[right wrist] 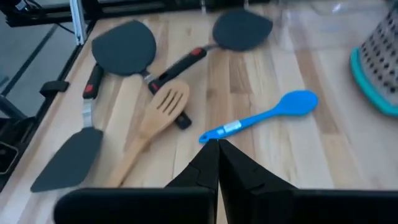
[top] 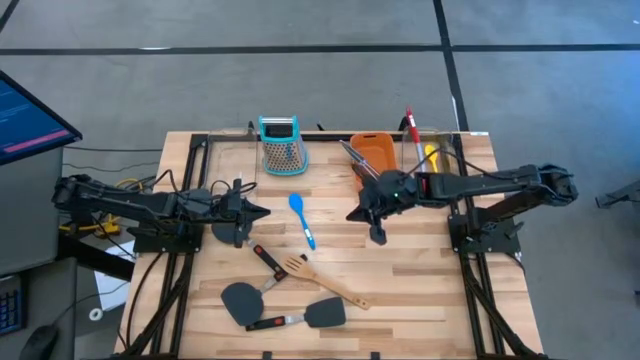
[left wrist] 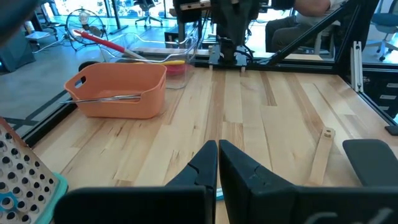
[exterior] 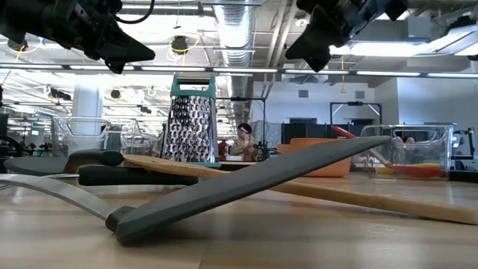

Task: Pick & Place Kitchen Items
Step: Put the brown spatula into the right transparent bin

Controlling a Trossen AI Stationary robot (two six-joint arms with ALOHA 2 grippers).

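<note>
**Five utensils left on the table, a few already put away**

Five loose utensils lie on the bare wood, placed here relative to the box grater (top: 281, 143). The blue spoon (top: 302, 218) lies just in front of the grater. Farther toward the table's front edge sit the wooden slotted turner (top: 318, 279) and three black spatulas (top: 243, 299), crossing or touching one another in a cluster.

Beside the grater, along the back edge, the orange tub (top: 376, 152) holds the silver tongs (left wrist: 115, 98). Beyond the tub, a clear container (left wrist: 166, 53) holds the red spoon (left wrist: 102, 42) and the yellow spoon (left wrist: 169, 62). So, by my reading, three items are stowed and five remain.

Neither arm carries anything. The right gripper (top: 377, 233) hovers above the table, in front of the tub and to one side of the blue spoon, fingers pressed together and empty; its wrist view looks down on the blue spoon's handle. The left gripper (top: 257, 211) waits on the grater's other side, raised, fingers likewise together.

The blue spoon looks like the likeliest next pick.
</note>
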